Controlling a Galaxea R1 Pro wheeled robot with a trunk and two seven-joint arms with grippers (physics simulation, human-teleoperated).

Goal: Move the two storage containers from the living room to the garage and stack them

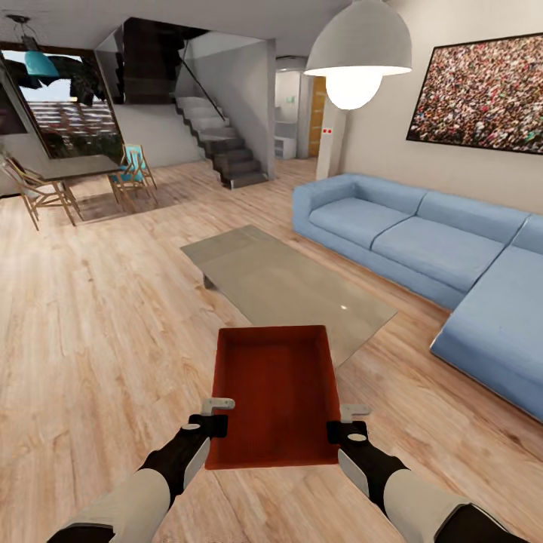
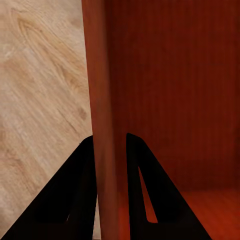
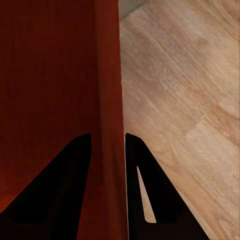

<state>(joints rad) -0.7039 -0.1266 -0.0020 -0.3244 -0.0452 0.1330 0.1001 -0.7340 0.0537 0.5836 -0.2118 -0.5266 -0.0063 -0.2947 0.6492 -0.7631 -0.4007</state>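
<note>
Light wood planks run under you through the living room (image 1: 90,317), with the blue corner sofa (image 1: 422,241) to the right and a low glass table (image 1: 286,286) just ahead. You hold one orange-red storage container (image 1: 275,392) out in front, off the floor — open side up. Your left gripper (image 1: 215,415) pinches its left wall, one finger (image 2: 75,200) outside, one inside. Your right gripper (image 1: 348,422) clamps the right wall the same way — fingers (image 3: 145,200) closed tight against it.

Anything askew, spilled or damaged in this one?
Nothing stands out. The orange-red container is held level over the wood floor, the left gripper and right gripper each clamping a side wall. It looks empty and intact.
</note>
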